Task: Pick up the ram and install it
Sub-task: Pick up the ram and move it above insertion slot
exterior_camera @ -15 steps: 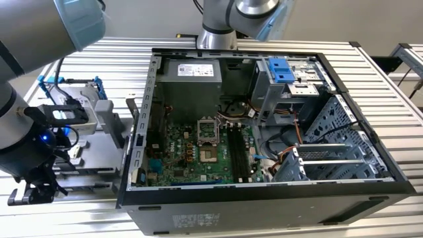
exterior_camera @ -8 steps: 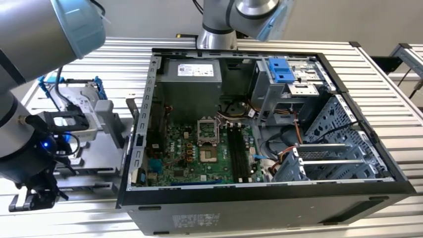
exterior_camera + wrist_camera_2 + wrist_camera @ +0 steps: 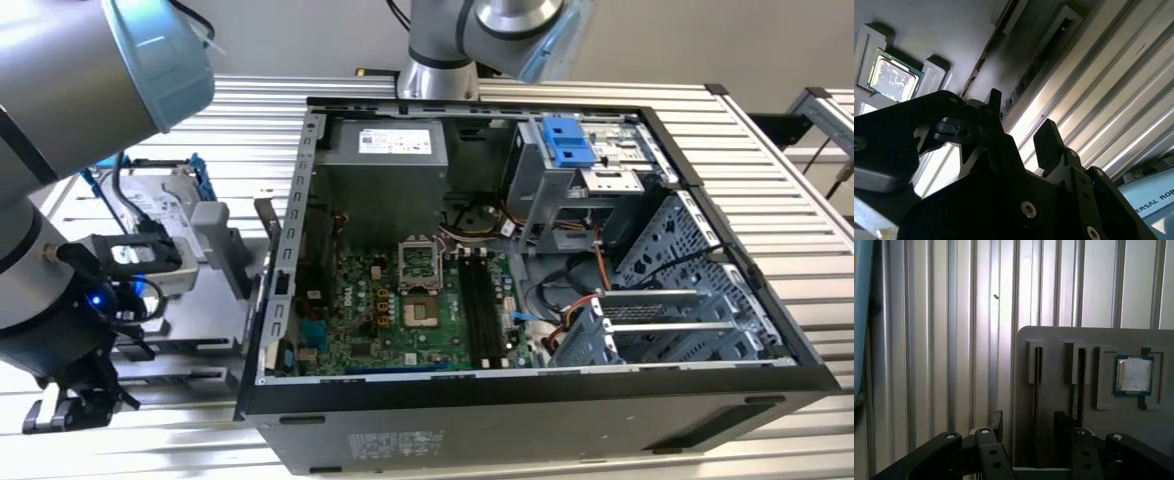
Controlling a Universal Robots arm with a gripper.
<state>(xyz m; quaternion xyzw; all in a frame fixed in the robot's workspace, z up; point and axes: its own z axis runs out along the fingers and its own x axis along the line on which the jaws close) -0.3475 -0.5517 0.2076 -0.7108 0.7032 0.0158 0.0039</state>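
My gripper [image 3: 1029,427] hangs spread and empty over the tray [image 3: 1054,340] edge. The ram [image 3: 1076,390] stands in its slot, walled both sides, processor [image 3: 1133,374] beside.

Visible inventory: one computer case [image 3: 534,392] containing one motherboard [image 3: 374,310] and one power supply [image 3: 387,165]; one grey holder [image 3: 1054,337] carrying two narrow slots [image 3: 1037,370] and one processor chip [image 3: 1133,375]; one robot arm [image 3: 80,70]; one gripper [image 3: 1029,422] fitted with two fingers [image 3: 1061,427].
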